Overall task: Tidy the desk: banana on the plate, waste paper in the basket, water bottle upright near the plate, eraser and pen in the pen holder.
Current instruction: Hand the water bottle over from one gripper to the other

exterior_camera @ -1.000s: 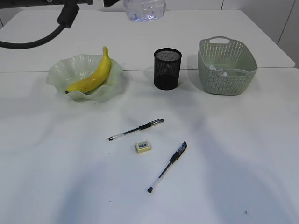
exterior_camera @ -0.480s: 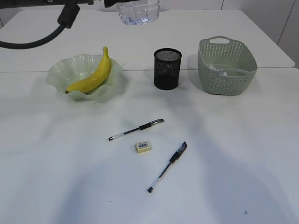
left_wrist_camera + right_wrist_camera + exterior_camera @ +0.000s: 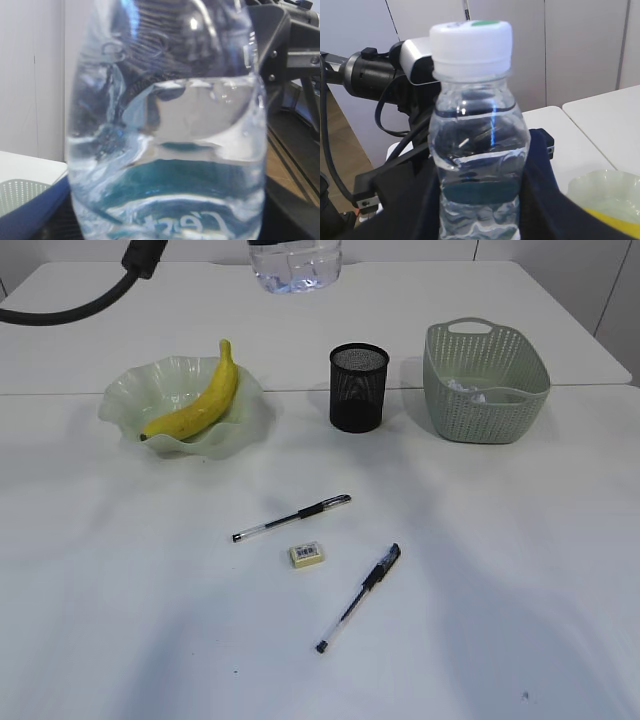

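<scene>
The water bottle (image 3: 295,265) hangs upright high over the back of the desk (image 3: 120,620), only its base showing in the exterior view. My right gripper (image 3: 479,200) is shut on the water bottle (image 3: 477,150) at its dark green label, white cap up. The same bottle (image 3: 165,150) fills the left wrist view between the wide-set jaws of my left gripper (image 3: 165,220), which is open. The banana (image 3: 200,400) lies in the plate (image 3: 125,400). Two pens (image 3: 295,517) (image 3: 362,595) and the eraser (image 3: 306,555) lie mid-desk. The pen holder (image 3: 358,390) and basket (image 3: 485,390), with white paper (image 3: 470,390) inside, stand at the back.
A black cable of the left arm (image 3: 70,310) curves in at the top left above the plate. The basket (image 3: 15,195) shows at the lower left of the left wrist view, and the plate's rim (image 3: 605,185) at the lower right of the right wrist view.
The bottle has shifted a little to the left. The left arm's black parts at the top left have risen a little in the exterior view. Nothing on the desk has moved.
</scene>
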You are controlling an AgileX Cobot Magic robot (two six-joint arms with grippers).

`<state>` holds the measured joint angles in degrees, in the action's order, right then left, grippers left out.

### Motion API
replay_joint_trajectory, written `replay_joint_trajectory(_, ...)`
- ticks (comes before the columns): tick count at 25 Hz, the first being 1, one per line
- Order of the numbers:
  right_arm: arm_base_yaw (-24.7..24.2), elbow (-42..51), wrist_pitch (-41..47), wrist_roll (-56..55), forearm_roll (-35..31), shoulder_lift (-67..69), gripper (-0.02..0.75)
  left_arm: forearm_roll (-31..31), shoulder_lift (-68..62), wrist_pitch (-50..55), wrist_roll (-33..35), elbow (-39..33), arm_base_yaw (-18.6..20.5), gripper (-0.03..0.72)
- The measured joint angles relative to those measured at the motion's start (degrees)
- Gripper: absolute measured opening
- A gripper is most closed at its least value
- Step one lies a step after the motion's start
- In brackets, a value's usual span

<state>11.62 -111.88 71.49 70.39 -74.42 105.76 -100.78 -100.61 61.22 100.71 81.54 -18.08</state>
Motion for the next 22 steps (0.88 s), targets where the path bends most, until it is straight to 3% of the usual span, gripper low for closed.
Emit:
replay_joint_trajectory(4, 0.0, 0.0, 0.0, 0.0, 0.0, 0.0, 0.285, 0.0, 0.0, 0.0, -0.1, 0.0, 0.0, 0.572)
replay_joint_trajectory(10, 0.0, 0.0, -0.1, 0.1, 0.1, 0.0, 0.285, 0.0, 0.0, 0.1, -0.4, 0.0, -0.1, 0.461)
replay_joint_trajectory(22, 0.0, 0.0, -0.1, 0.6, 0.1, 0.0, 0.285, 0.0, 0.0, 0.1, -0.6, 0.0, -0.1, 0.409)
